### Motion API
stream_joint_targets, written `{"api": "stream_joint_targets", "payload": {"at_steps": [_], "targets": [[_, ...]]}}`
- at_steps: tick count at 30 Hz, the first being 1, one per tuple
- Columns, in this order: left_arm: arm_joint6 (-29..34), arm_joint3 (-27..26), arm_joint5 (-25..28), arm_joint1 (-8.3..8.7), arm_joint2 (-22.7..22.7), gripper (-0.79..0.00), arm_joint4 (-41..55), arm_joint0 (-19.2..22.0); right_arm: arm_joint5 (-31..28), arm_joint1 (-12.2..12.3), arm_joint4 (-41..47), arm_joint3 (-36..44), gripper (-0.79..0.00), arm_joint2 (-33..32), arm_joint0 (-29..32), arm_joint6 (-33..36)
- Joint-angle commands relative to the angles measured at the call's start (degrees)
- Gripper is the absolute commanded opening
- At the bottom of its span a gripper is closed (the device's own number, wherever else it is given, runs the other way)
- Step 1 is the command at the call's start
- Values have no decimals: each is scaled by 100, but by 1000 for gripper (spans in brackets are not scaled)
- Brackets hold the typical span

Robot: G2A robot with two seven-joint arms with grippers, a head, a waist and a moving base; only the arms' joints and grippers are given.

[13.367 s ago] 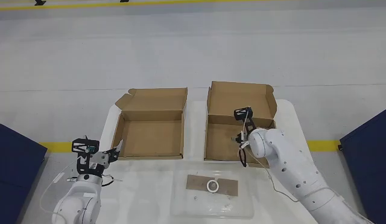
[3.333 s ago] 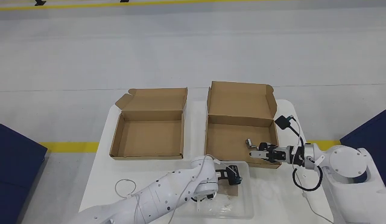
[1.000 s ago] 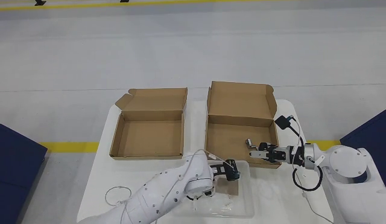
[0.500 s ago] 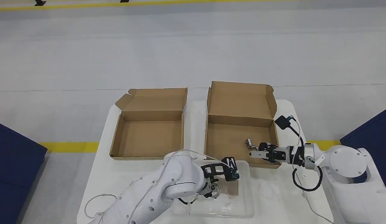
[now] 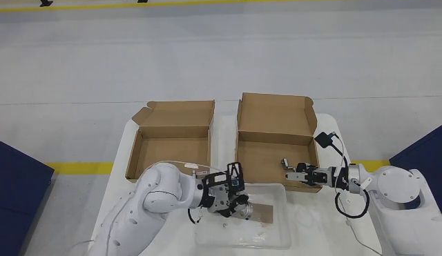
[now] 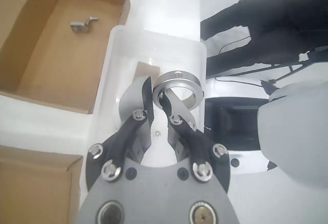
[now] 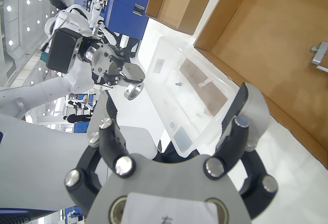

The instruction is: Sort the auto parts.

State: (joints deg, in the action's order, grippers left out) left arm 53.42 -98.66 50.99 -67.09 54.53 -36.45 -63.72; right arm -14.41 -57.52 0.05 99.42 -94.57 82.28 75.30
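Note:
My left gripper is shut on the wall of a silver metal ring, one finger inside it and one outside. It holds the ring above the middle of the clear plastic tray; from the right wrist view the ring hangs free of the tray. My right gripper stands open with nothing in it, over the front right corner of the right cardboard box. A small metal bracket lies in that box. The left cardboard box has a bare floor.
Inside the tray lie a brown cardboard piece and a small screw. Both boxes stand behind the tray with their lids up. White table shows between the tray and my right arm.
My left arm has swung to the right, over the tray, and picked up the ring from the middle of the tray. My right arm has moved up and to the side.

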Motion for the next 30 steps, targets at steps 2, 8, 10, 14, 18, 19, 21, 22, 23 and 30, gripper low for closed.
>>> {"api": "stream_joint_targets", "payload": {"at_steps": [2, 8, 10, 14, 18, 19, 21, 22, 23, 30], "targets": [[-714, 340, 701, 201, -20, -785, 219, 105, 0, 0, 0, 0, 0, 0, 0, 0], [-891, 233, 701, 326, -211, -785, 925, 285, 0, 0, 0, 0, 0, 0, 0, 0], [-891, 233, 701, 326, -211, -785, 925, 285, 0, 0, 0, 0, 0, 0, 0, 0], [-891, 233, 701, 326, -211, -785, 925, 285, 0, 0, 0, 0, 0, 0, 0, 0], [-1670, 133, 701, 315, -250, -785, 1331, 227, 0, 0, 0, 0, 0, 0, 0, 0], [-1876, 126, 701, 325, -254, -785, 1460, 242, 0, 0, 0, 0, 0, 0, 0, 0], [-2316, 6, 701, 356, -295, -785, 1784, 298, 0, 0, 0, 0, 0, 0, 0, 0], [-2458, 23, 701, 382, -300, -785, 1886, 344, 0, 0, 0, 0, 0, 0, 0, 0], [-2522, -30, 701, 412, -329, -785, 1912, 416, 0, 0, 0, 0, 0, 0, 0, 0], [-3474, -185, 701, 578, -599, -785, 2383, 793, 0, 0, 0, 0, 0, 0, 0, 0]]}}
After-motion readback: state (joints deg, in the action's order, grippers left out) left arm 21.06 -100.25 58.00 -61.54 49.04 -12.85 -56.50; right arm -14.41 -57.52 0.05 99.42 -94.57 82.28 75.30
